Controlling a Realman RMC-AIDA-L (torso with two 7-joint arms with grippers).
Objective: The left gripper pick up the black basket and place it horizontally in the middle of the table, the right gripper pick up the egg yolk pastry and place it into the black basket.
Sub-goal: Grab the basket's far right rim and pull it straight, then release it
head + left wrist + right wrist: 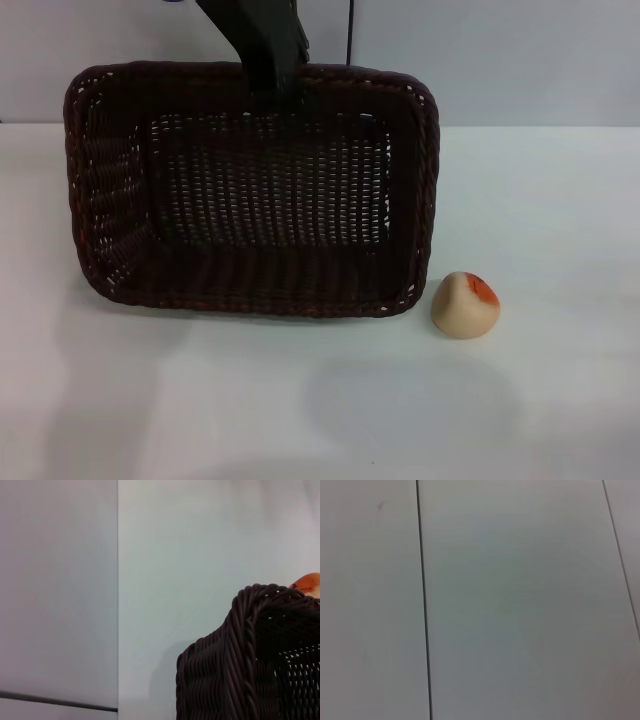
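Black basket (250, 190) tilted at the far rim, left gripper (262, 45) on it.
Basket: dark brown-black wicker, rectangular, rounded corners, open-weave walls; sits centre-left on the white table (560, 200), opening tipped toward the near side. Left gripper is a dark bar meeting the far rim; finger state: cannot tell. Egg yolk pastry (465, 304): small beige ball with an orange-red patch, on the table just right of the basket's near-right corner, apart from it.

Just a pale grey panelled wall (520, 60) back there, split by thin dark vertical seams (424, 605) (2 show in the right wrist view).
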